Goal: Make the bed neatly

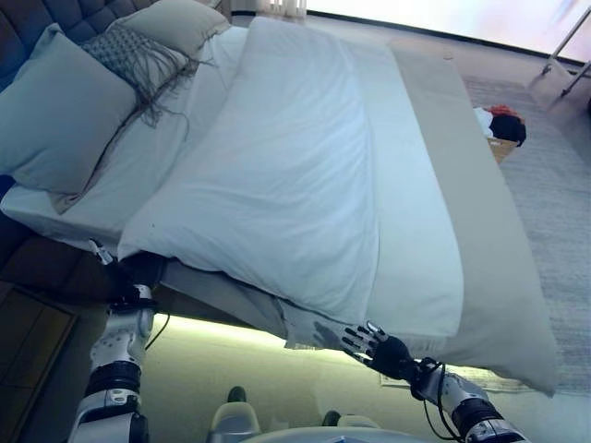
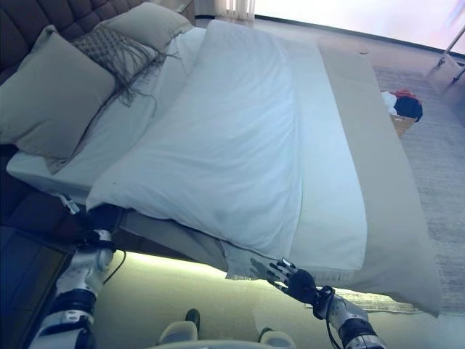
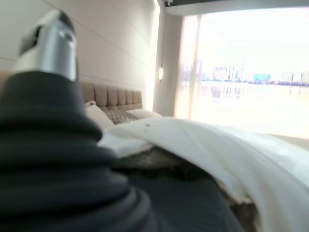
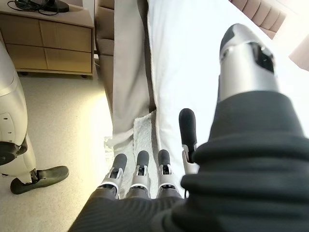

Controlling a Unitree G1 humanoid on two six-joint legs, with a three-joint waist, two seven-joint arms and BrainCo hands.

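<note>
- A wide bed with a dark tufted headboard fills the head views, seen from its long side, with a strip of glowing light under the near edge.
- A puffy white duvet lies across the middle of the bed, running from the far long side to the near one, its near corner hanging over the side of the mattress.
- Beside the duvet, toward the foot, a flat white sheet and a beige cover lie in long bands, the beige one draping off the foot end.
- At the head of the bed rest a large pale square pillow, a grey patterned cushion with long fringe and a cream pillow.
- The robot's left hand is tucked up under the overhanging corner of the duvet; its fingers are hidden there and their state cannot be told.
- The robot's right hand is at the near edge of the bed, its fingers straight and spread, holding nothing, their tips just by a rough white fringed edge below the duvet.
- On the grey rug beyond the bed stands a small basket holding red, white and dark clothes.
- A low wooden cabinet shows in the right wrist view, on the floor near the bed.
</note>
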